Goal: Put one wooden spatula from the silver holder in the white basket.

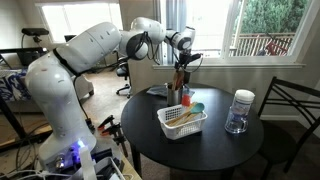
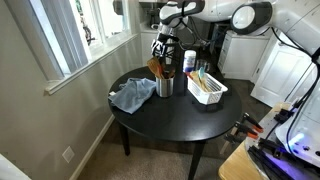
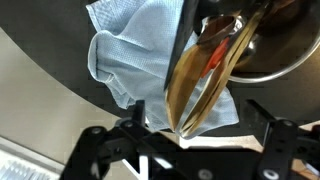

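- A round black table point(image 2: 170, 125) is seen beside a bright window in a lived-in room.
- The holder point(image 2: 165, 87) is stood toward the table's far edge in an exterior view. The basket point(image 2: 210, 97) is set just beside it, and a blue cloth point(image 2: 132, 96) is spread at the window-side edge.
- The gripper point(image 2: 165, 47) is hung right over the utensils. In the wrist view its fingers point(image 3: 98, 142) are seen apart, with the utensils' broad heads between them and nothing clamped.
- The spatula point(image 3: 205, 85) is lodged in the holder among the others, not yet lifted.
- Risk: two handles could be caught together if the jaws are closed on the bundle.
- Risk: the holder could be dragged up or tipped if the spatula is pulled off-vertical.
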Controlling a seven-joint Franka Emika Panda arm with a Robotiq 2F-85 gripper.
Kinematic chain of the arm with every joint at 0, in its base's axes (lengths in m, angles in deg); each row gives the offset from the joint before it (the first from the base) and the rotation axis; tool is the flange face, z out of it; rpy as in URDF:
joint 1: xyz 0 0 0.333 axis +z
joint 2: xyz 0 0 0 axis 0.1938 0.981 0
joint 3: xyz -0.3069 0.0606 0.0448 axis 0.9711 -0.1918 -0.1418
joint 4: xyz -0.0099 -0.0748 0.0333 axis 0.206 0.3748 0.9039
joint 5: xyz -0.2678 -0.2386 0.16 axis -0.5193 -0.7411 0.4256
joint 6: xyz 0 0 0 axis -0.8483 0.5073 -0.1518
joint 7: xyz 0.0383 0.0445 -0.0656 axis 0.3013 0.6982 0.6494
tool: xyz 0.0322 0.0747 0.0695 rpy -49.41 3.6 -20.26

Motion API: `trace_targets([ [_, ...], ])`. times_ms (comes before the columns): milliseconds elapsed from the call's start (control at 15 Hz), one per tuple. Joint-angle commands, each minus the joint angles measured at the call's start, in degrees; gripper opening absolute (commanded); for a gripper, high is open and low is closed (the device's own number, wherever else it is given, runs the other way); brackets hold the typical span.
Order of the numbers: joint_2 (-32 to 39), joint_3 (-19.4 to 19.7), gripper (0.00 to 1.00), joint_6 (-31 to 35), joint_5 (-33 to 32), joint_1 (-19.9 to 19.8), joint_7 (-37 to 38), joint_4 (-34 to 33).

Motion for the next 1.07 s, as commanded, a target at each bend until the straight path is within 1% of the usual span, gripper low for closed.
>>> trace_targets([
  [0, 1.11, -0.5, 0.75, -1.04, 0.22, -0.29, -1.33, -1.2],
  [67, 1.25, -0.51, 0.73, -1.07, 0.23, -0.3, -1.3, -1.23],
  [133, 1.36, -0.53, 0.67, -1.13, 0.26, -0.32, -1.27, -1.26],
  [200, 1.42, -0.51, 0.59, -1.18, 0.24, -0.32, -1.25, -1.27],
  [600, 1.37, -0.46, 0.19, -1.32, 0.19, -0.31, -1.12, -1.38],
  [733, 1.25, -0.4, 0.07, -1.32, 0.12, -0.29, -1.11, -1.44],
  [800, 1.1, -0.33, 0.07, -1.35, 0.04, -0.27, -1.06, -1.43],
  [867, 0.91, -0.26, 0.04, -1.33, -0.05, -0.24, -1.04, -1.42],
  [1000, -0.04, -0.11, 0.06, -1.7, -0.38, -0.11, -0.83, -1.57],
])
